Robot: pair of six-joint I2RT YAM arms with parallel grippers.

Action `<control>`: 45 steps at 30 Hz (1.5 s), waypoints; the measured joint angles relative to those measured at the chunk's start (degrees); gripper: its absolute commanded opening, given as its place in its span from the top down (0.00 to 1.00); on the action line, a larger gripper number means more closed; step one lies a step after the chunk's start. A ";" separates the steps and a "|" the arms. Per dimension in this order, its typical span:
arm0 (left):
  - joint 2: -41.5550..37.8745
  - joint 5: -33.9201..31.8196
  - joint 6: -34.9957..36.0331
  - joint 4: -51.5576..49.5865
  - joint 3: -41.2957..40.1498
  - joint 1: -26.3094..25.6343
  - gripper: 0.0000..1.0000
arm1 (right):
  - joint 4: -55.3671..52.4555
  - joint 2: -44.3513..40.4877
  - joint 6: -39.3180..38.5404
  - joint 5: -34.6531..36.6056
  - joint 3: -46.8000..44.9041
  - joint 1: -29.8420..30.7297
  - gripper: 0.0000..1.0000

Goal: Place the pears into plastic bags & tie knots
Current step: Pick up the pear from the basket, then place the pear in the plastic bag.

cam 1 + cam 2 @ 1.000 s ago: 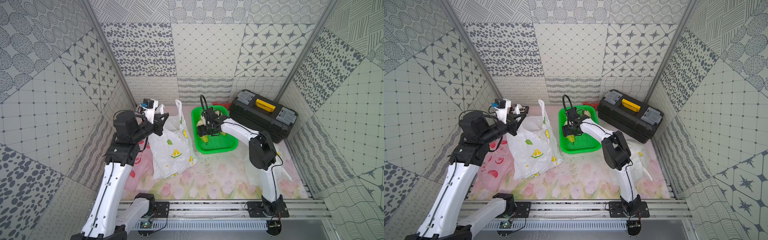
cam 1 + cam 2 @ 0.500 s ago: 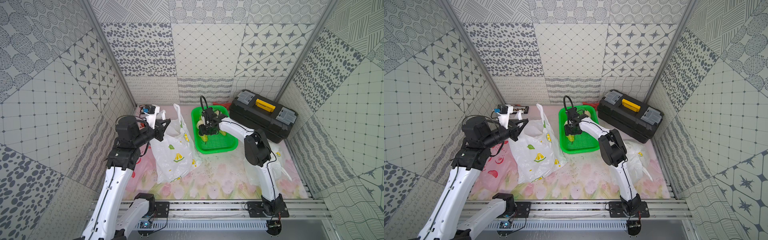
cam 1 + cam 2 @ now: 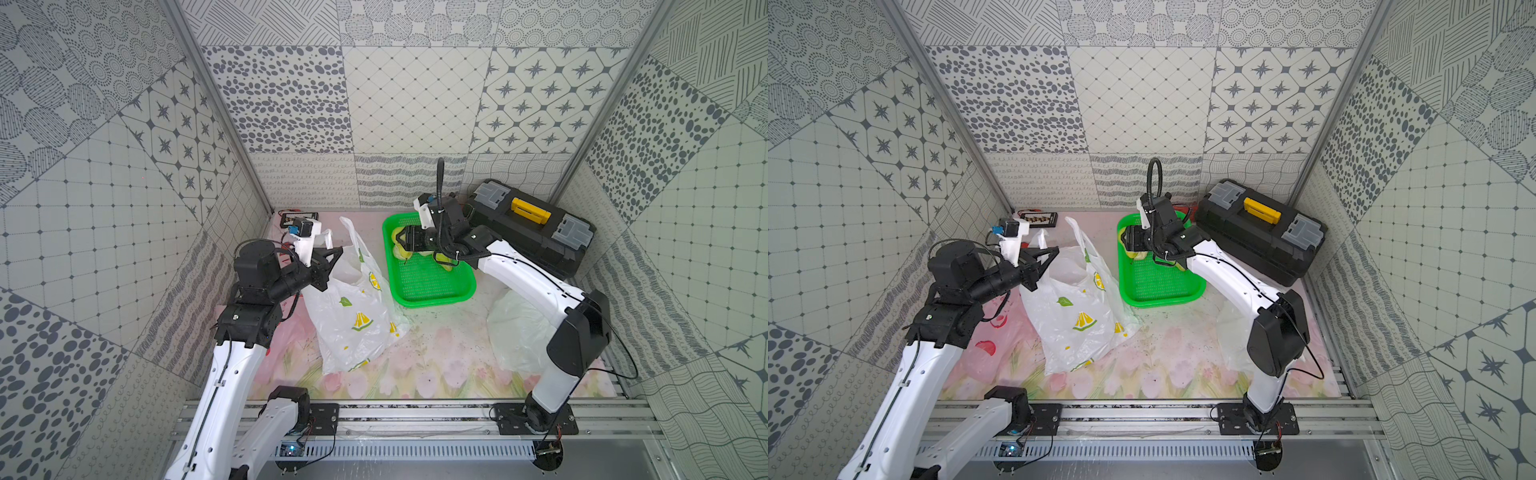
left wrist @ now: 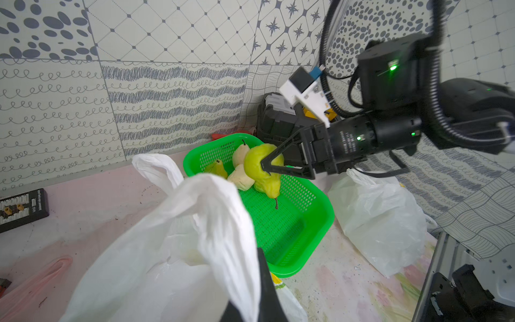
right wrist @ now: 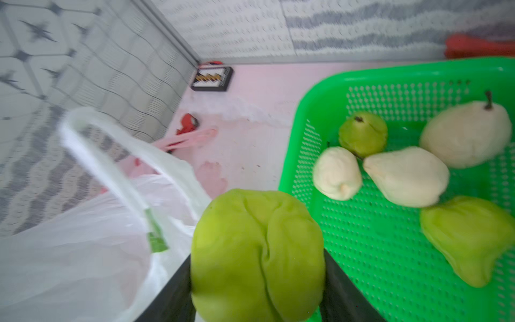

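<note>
Since a second ago, left gripper (image 3: 338,250) is lowered, jaws pinching bag (image 3: 353,316) handle; right gripper (image 3: 400,243) is closed onto pear (image 4: 252,164), held stem-down over basket (image 3: 432,300) edge. Bag mouth lies just beside, leftward.

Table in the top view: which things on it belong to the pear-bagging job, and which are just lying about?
Job: green pear in the right gripper; five pears in the green basket; lemon-print bag held by the left gripper; pink bag; white bag by the right arm.
Lying about: black toolbox; small black connector board; red item behind the basket.
</note>
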 measured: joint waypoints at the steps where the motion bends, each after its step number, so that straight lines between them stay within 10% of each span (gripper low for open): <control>1: -0.07 0.09 -0.11 0.00 -0.11 0.00 1.00 | 2.80 -0.94 0.92 -0.20 0.02 1.95 0.58; 10: -1.20 0.00 -1.44 0.04 -1.22 0.00 1.00 | 15.47 8.00 11.43 -2.56 5.81 12.79 0.59; 15: -2.01 -0.28 -1.40 0.13 -1.99 0.00 1.00 | 17.59 6.91 14.12 -6.69 -5.25 14.03 0.59; 33: 7.85 3.30 -2.14 9.03 -2.05 -1.95 1.00 | -0.66 -9.92 5.35 -15.37 -25.27 13.66 0.55; 45: 17.03 2.01 -1.99 16.06 2.36 -11.93 1.00 | 1.31 3.54 12.52 -7.85 -17.35 12.79 0.18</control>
